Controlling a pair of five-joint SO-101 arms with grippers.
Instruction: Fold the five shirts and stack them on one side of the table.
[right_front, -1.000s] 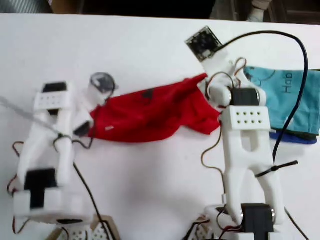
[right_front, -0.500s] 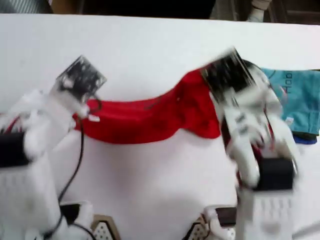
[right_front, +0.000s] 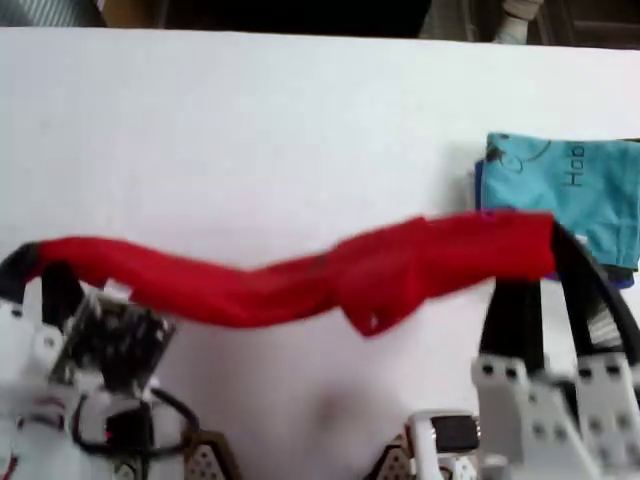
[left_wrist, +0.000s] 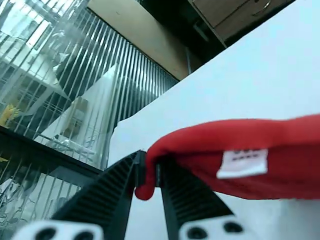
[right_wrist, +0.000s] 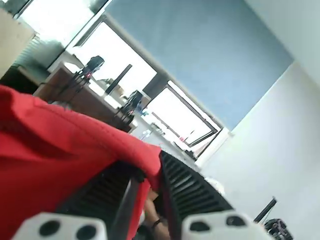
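A red shirt (right_front: 300, 275) hangs stretched in a long band above the table's near half, held at both ends. My left gripper (right_front: 35, 262) is shut on its left end; in the left wrist view the black fingers (left_wrist: 112, 187) pinch a fold of red shirt (left_wrist: 240, 155) with a white label. My right gripper (right_front: 555, 245) is shut on the right end, raised; in the right wrist view red shirt (right_wrist: 55, 165) drapes over the ribbed fingers (right_wrist: 192, 190). A folded teal shirt (right_front: 570, 185) lies on a blue one at the table's right edge.
The white table (right_front: 250, 130) stretches bare behind the red shirt. Both arms' white bases (right_front: 545, 410) stand along the near edge, with cables by the left one. The far table edge meets a dark background.
Both arms lifted and pulled back toward the near edge, drawing apart. The red shirt went from lying bunched on the table to hanging taut between the two grippers.
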